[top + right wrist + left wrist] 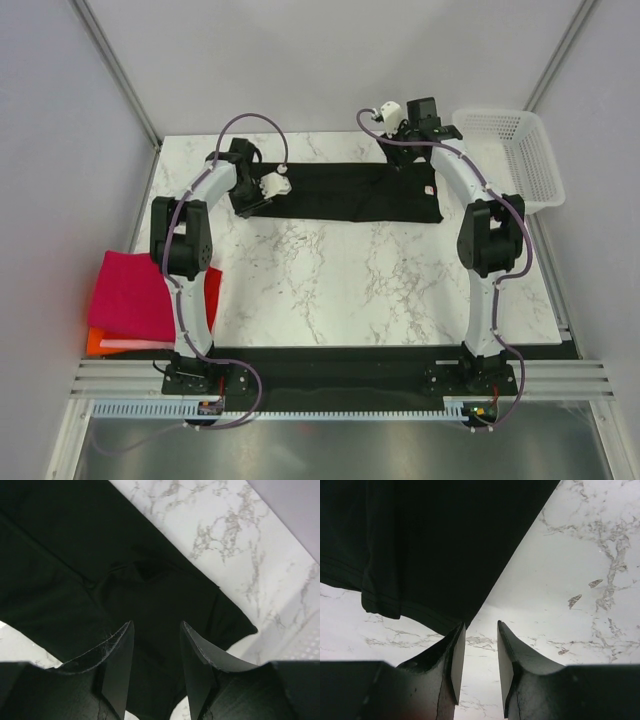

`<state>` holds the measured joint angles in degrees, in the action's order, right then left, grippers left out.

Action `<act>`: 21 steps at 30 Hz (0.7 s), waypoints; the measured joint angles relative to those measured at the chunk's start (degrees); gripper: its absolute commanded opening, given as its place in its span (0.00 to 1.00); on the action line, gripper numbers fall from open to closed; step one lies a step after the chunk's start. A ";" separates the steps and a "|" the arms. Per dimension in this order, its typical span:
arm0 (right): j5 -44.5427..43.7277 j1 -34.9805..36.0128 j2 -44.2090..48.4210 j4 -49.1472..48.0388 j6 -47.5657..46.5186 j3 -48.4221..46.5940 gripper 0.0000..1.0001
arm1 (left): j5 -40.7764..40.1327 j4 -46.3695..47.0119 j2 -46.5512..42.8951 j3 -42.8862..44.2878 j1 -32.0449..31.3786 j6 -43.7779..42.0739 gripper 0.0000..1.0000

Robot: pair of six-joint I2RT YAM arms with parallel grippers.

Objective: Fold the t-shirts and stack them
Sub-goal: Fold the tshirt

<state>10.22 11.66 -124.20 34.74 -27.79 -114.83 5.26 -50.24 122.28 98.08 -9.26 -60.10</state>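
Top external view: the black t-shirt (345,192) lies as a long strip on the bench (350,285), running sideways from the basket (512,150). My right pincer (156,625), spread and empty, hovers over its basket end; my left pincer (481,625), likewise spread, at the other.

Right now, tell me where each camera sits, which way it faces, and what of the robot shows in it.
Top external: above and behind the bases, looking down on the marble table; the left arm and right arm show whole.
Left wrist: on the left arm, looking down past the left gripper at the black t-shirt edge and bare marble.
Right wrist: on the right arm, looking down past the right gripper at the collar end.
Shared: both wrist views show the same black t-shirt, at opposite ends.
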 measured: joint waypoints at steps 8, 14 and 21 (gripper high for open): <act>2.47 0.94 -0.63 1.03 0.46 0.07 0.50 | -0.68 1.31 0.87 1.44 0.02 -1.62 0.43; 2.60 0.98 -0.63 1.14 0.59 0.98 0.51 | -0.96 2.01 2.89 1.57 0.02 -2.16 0.42; 2.51 0.98 -1.07 1.22 0.61 1.18 0.51 | -1.99 2.19 3.93 1.27 -0.24 -2.19 0.04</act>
<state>12.73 12.64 -125.27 35.97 -27.18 -113.65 3.27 -48.05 126.21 99.35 -9.50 -62.28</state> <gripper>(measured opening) 0.510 0.114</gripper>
